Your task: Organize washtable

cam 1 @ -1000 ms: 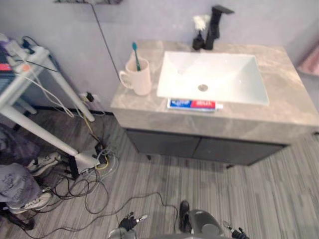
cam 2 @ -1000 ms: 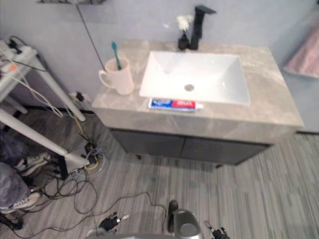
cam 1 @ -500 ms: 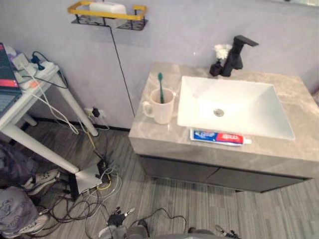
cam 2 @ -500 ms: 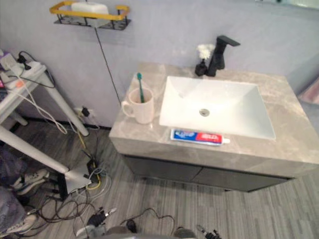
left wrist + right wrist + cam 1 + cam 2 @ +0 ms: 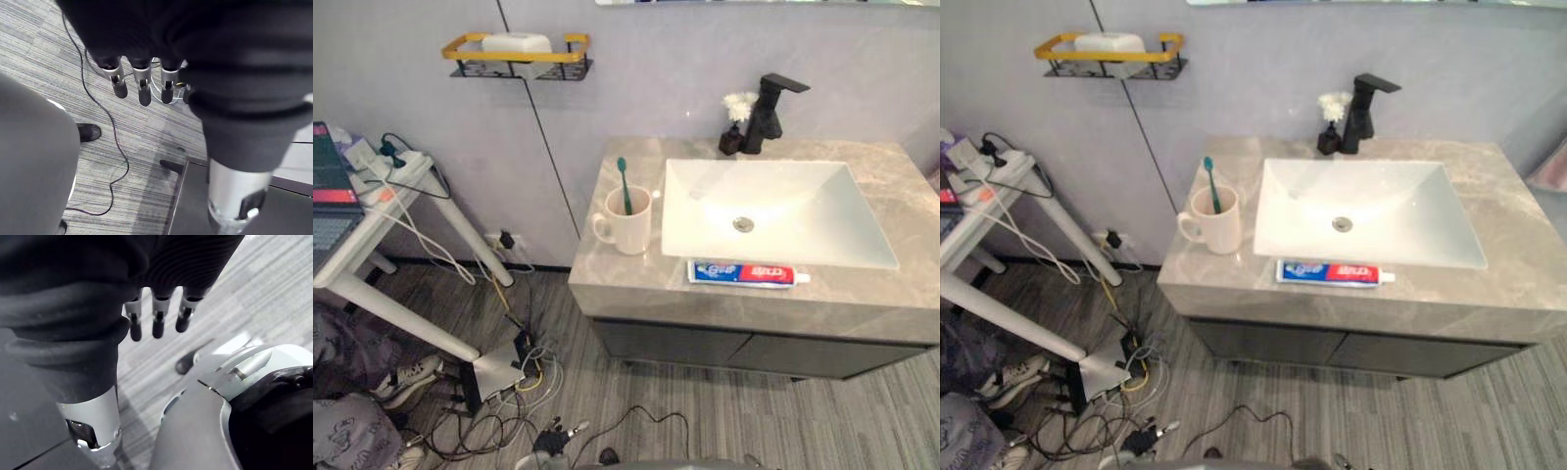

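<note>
The left hand point(image 5: 144, 88) and right hand point(image 5: 157, 320) hang low over the floor point(image 5: 146, 147), fingers straight, holding nothing. The toothpaste tube point(image 5: 747, 273) lies on the bench point(image 5: 615, 279) well ahead and above, nearer the right hand, long axis crosswise along the front edge of the sink point(image 5: 773, 206). Ahead of the left hand, a mug point(image 5: 628, 225) holds a green toothbrush point(image 5: 623, 181).

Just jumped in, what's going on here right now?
Nothing is being handled yet. The left hand and right hand hang open and empty, low over the floor. On the counter, a toothbrush stands in the mug left of the sink, and a toothpaste tube lies along the sink's front edge.
</note>
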`<state>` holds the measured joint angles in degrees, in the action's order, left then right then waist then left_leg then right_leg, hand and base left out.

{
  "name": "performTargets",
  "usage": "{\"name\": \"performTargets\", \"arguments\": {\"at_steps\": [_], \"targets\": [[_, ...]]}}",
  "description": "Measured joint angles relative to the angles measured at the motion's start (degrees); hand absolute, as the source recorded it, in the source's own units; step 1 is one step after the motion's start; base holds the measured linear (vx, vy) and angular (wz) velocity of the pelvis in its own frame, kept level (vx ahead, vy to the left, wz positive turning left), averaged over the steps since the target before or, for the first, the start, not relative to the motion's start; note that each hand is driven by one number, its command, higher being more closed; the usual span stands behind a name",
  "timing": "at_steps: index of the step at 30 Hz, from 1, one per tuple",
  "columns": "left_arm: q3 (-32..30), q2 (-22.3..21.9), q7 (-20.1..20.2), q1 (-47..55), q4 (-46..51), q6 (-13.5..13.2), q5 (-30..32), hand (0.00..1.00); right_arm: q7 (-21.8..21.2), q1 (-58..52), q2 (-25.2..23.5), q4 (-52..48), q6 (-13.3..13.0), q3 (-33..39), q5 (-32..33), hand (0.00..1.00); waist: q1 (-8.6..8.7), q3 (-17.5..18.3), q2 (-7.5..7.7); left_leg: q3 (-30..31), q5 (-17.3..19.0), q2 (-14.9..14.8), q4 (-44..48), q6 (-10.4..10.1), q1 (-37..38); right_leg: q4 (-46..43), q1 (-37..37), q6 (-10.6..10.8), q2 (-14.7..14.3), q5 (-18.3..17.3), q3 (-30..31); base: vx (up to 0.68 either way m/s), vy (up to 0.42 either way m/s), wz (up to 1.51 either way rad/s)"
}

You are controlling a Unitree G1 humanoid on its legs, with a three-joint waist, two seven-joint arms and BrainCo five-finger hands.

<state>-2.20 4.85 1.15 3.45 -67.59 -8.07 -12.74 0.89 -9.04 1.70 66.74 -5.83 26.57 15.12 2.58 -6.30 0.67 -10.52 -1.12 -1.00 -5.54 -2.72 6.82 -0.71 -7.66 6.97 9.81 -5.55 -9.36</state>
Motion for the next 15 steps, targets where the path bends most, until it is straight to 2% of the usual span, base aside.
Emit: {"name": "performTargets", "arguments": {"at_steps": [1, 11, 15], "targets": [[-0.05, 1.25, 0.02, -0.15, -0.03, -0.01, -0.02, 0.0, -0.09, 1.42, -0.55, 2.16, 0.06, 0.04, 0.04, 0.0, -0.1, 0.44, 2.45, -0.33, 0.1, 0.31, -0.35, 0.0, -0.35, 1.99, -0.5, -0.25, 0.1, 0.81, -0.01, 0.0, 0.0, 0.0], [-0.03, 1.28, -0.07, -0.15, -0.11, 0.0, -0.02, 0.0, -0.51, 1.44, -0.81, 2.15, 0.04, -0.91, 0.31, 0.0, -0.08, 0.41, 2.55, -0.32, 0.09, 0.3, -0.34, 0.0, 0.24, 2.02, -1.15, -0.26, 0.07, 0.84, -0.1, 0.0, 0.0, 0.0], [-0.04, 1.43, -0.06, -0.18, -0.13, 0.0, -0.02, 0.0, -1.12, 1.37, -0.76, 2.16, -0.02, -3.3, 2.75, 0.0, 0.02, 0.11, 2.94, -0.7, 0.08, 0.22, -0.35, 0.0, 1.29, 2.26, -2.16, -0.43, 0.01, 1.29, -0.01, -0.01, -0.005, -0.05]]}}
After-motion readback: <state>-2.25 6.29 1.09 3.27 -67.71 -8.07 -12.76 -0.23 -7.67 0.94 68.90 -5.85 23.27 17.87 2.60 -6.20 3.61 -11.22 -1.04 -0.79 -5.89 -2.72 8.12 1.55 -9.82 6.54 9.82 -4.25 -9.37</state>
